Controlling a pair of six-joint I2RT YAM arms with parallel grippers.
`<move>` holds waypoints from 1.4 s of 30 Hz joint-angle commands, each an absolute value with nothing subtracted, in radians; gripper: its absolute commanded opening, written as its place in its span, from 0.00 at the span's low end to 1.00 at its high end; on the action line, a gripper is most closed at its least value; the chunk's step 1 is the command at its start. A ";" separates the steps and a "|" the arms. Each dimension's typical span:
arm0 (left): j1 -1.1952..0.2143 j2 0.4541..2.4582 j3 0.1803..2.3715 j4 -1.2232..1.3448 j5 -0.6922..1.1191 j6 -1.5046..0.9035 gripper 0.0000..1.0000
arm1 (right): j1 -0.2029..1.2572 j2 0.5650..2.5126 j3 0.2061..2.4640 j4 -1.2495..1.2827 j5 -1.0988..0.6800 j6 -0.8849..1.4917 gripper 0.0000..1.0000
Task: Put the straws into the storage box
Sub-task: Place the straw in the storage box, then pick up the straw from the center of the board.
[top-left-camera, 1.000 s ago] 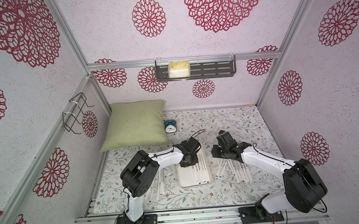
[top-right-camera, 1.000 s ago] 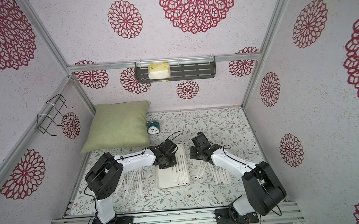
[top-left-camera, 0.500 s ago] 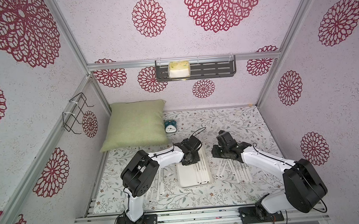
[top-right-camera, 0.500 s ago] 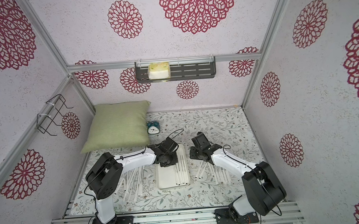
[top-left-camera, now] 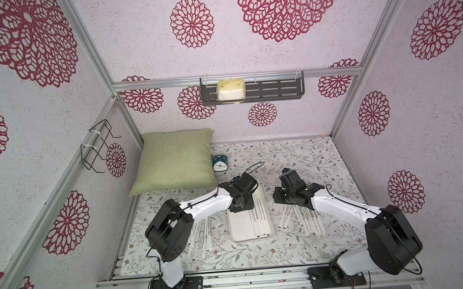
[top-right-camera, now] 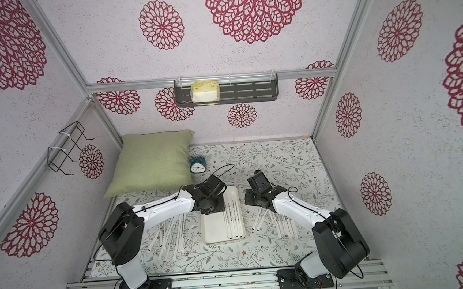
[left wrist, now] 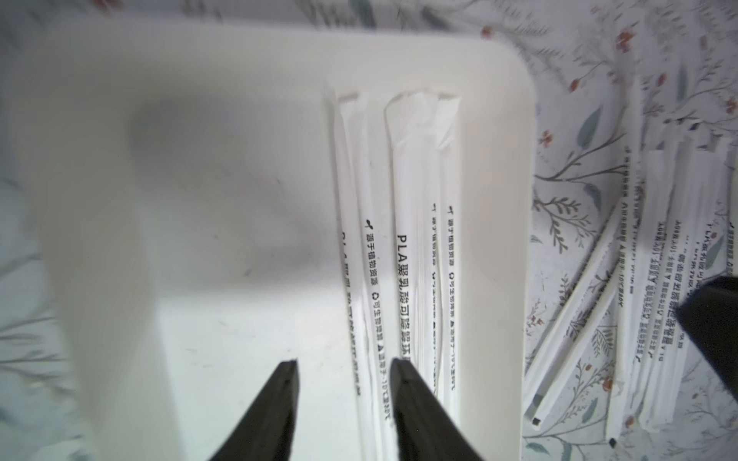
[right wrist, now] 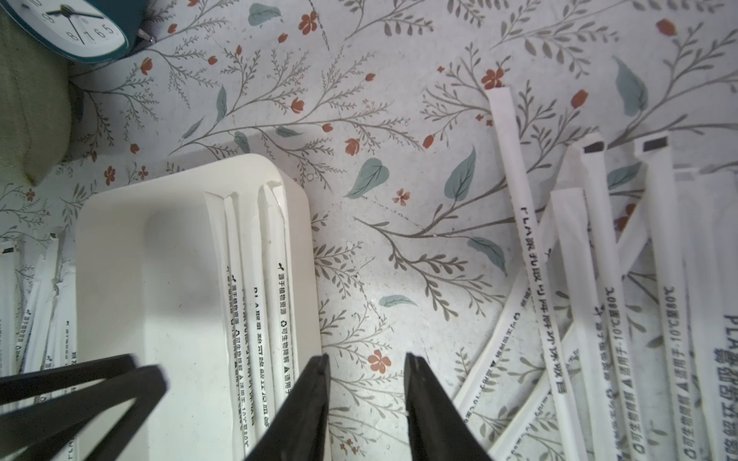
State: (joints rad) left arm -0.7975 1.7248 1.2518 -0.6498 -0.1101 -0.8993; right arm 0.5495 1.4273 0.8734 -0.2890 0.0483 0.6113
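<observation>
L gripper [left wrist: 346, 365]: jaws apart, nothing pinched, low over the storage tray [left wrist: 515, 191]. A few straws [left wrist: 403, 259] lie along the tray's long side. Lift straight up w/o brushing them.

R gripper [right wrist: 365, 361]: open, empty, above floral cloth [right wrist: 359, 119] btwn tray and loose pile [right wrist: 591, 279]. Take one straw mid-length and lay it parallel. Second pile [top-left-camera: 201, 240] lies on the tray's other side.

Overhead pair; wrist views sharing storage box [left wrist: 223, 239]
</observation>
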 commanded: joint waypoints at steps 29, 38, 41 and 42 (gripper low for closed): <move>-0.551 1.600 0.841 -0.649 -0.129 -0.716 0.33 | 0.654 1.427 0.899 -0.291 0.105 0.627 0.42; -0.548 1.612 0.837 -0.616 -0.111 -0.712 0.22 | 0.605 1.411 0.899 -0.303 0.100 0.626 0.54; -0.548 1.605 0.849 -0.618 -0.104 -0.708 0.14 | 0.567 1.405 0.899 -0.314 0.075 0.618 0.62; -0.549 1.602 0.852 -0.622 -0.103 -0.706 0.11 | 0.557 1.405 0.904 -0.320 0.067 0.612 0.63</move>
